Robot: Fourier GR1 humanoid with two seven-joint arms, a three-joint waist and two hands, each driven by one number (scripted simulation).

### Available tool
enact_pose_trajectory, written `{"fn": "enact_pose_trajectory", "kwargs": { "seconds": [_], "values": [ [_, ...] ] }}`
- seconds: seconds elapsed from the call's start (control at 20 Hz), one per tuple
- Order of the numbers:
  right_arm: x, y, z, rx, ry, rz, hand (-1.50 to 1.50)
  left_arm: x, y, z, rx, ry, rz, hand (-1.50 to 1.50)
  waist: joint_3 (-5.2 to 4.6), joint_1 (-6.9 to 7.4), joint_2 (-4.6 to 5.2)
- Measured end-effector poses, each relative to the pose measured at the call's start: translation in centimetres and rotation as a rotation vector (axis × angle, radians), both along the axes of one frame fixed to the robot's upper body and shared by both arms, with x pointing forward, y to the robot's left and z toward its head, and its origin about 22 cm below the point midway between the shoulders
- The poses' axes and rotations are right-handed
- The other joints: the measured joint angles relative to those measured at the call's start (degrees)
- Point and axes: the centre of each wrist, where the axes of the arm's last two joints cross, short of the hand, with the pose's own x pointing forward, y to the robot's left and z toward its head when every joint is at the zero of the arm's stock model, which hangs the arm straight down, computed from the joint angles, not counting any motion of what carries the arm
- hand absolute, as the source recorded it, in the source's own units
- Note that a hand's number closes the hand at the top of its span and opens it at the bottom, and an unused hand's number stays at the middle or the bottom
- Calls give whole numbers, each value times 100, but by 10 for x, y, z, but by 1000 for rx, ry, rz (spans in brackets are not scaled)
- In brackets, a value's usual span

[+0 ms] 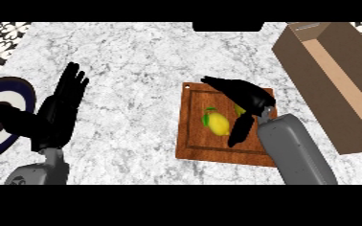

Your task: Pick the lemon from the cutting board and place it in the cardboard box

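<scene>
A yellow lemon (218, 123) with a green leaf lies in the middle of the wooden cutting board (205, 149). My right hand (247, 97) hovers over the board's right half, just right of the lemon. Its fingers stretch toward the board's upper left corner and its thumb points down beside the lemon, so the hand is open and not closed around the fruit. A small patch of yellow shows under the palm. The open cardboard box (332, 79) stands at the right edge, right of the board. My left hand (60, 109) rests open at the left, fingers up.
A dark blue and white plate (10, 89) sits at the far left edge, partly behind my left hand. Marble counter lies between the left hand and the board. A dark object shows at the counter's far edge, top middle.
</scene>
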Motion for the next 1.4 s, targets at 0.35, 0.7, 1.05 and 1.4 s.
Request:
{"fn": "enact_pose_trajectory", "kwargs": {
  "seconds": [0.35,0.7,1.05,1.4],
  "values": [
    [1,4,-14,-11,21,20,-150,3,2,-2,-1,-8,2,0,0,-2,0],
    [-3,11,-25,-19,31,18,-150,-4,1,-3,-1,-5,4,0,0,-2,-3],
    [-2,7,-41,-29,30,26,-150,2,8,3,4,-4,-2,0,0,-3,-1],
    [0,14,-48,-23,3,38,150,4,4,3,-1,-2,0,0,0,0,-1]
  ]
}}
